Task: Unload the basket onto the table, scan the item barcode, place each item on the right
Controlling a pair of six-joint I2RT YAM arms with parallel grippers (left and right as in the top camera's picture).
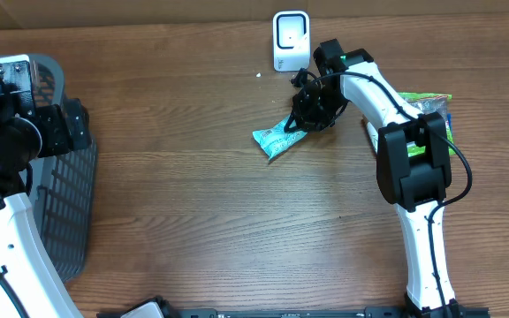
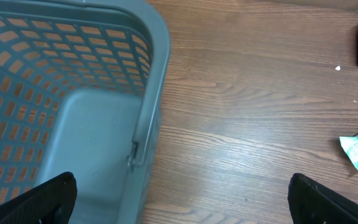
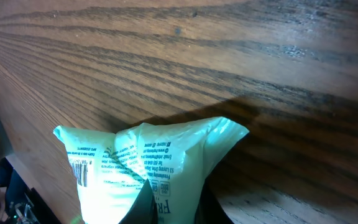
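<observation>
Right gripper (image 1: 297,122) is clamped on the green packet (image 1: 275,139), upper centre of the overhead view just below the scanner (image 1: 290,39); next, I reckon, I turn its barcode (image 3: 79,172) toward the scanner.

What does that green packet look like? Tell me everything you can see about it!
The green packet is a soft, crinkly plastic bag, pale green and white, with small dark print and a barcode near one corner. One end is pinched in the right tool, which is shut on it. It hangs tilted over the wooden table, near the white scanner. I cannot tell whether it touches the table.
</observation>
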